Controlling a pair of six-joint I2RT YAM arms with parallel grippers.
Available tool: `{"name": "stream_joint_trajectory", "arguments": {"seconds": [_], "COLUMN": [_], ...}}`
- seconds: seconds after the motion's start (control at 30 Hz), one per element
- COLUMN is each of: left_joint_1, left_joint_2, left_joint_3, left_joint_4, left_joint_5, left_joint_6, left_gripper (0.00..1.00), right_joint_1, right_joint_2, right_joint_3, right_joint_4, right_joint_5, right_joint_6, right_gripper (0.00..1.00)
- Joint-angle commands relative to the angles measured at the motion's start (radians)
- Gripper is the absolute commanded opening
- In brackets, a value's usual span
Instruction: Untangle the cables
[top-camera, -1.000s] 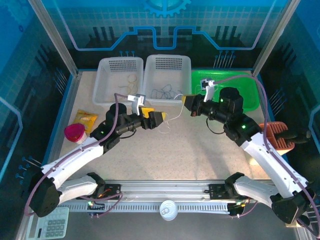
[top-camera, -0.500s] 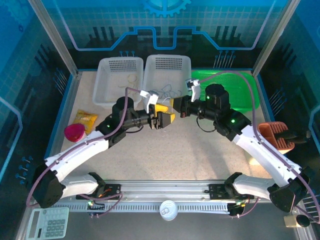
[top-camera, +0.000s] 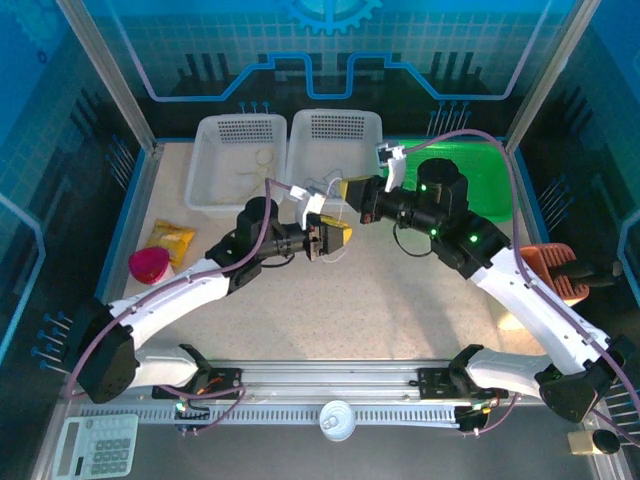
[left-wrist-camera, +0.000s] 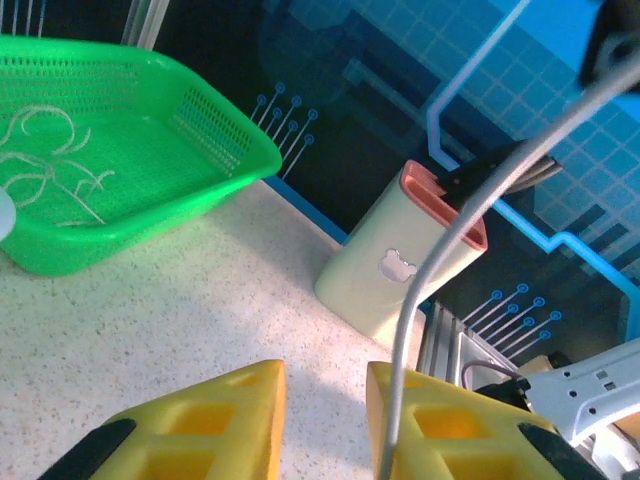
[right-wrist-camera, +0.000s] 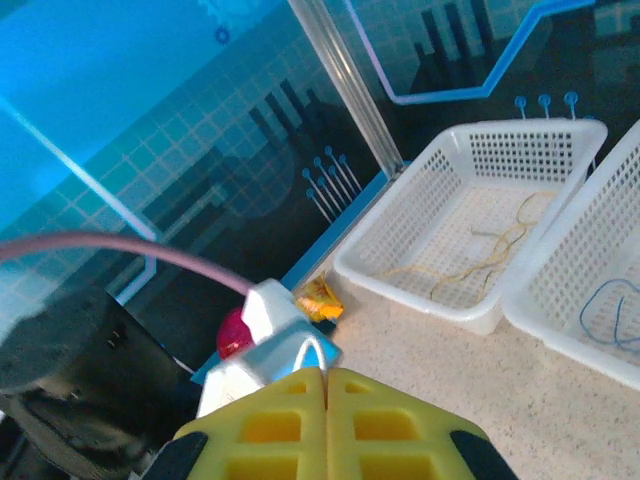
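My right gripper (top-camera: 349, 189) (right-wrist-camera: 326, 372) hangs in front of the middle white basket (top-camera: 372, 124), shut on a small loop of white cable (right-wrist-camera: 312, 345) that sticks out at its fingertips. Just below it is my left gripper (top-camera: 338, 238) (left-wrist-camera: 325, 375), its yellow jaws a narrow gap apart with bare table between them. A pale cable (left-wrist-camera: 470, 210) runs up across its right finger (left-wrist-camera: 440, 420), not into the gap. Yellowish cables (right-wrist-camera: 500, 245) lie in the left white basket (top-camera: 215, 185), blue ones (right-wrist-camera: 610, 315) in the middle basket, pale strands (left-wrist-camera: 50, 165) in the green basket (left-wrist-camera: 200, 150).
A pink cup (top-camera: 150, 265) and a yellow packet (top-camera: 172, 240) sit at the table's left edge. A cream holder with an orange rim (left-wrist-camera: 400, 265) (top-camera: 550, 270) stands at the right. A calculator (top-camera: 95, 450) and a can (top-camera: 337, 420) lie below the rail.
Both grippers have come together in front of the middle basket, the right one moving left, the left one right and up. The left jaws have narrowed from wide open.
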Motion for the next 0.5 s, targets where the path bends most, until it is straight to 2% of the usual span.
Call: {"name": "stream_joint_trajectory", "arguments": {"seconds": [0.0,0.37,0.47], "left_joint_1": [-0.006,-0.006,-0.006], "left_joint_2": [0.034,0.113,0.128], "left_joint_3": [-0.043,-0.126,-0.147], "left_joint_4": [0.091,0.204,0.227], "left_joint_5": [0.042,0.054,0.053], "left_joint_6": [-0.05,-0.112,-0.122], "left_gripper": [0.28,0.25,0.18], "right_joint_1": [-0.018,-0.077,-0.106], "right_joint_2": [-0.012,0.001,-0.002], "right_joint_3": [0.06,0.151,0.168], "right_joint_4": [0.021,0.044,0.047], "right_joint_5": [0.039,0.071,0.077], "right_joint_6": [-0.01,-0.005,0.002], "right_gripper": [0.0,0.0,0.0]}}
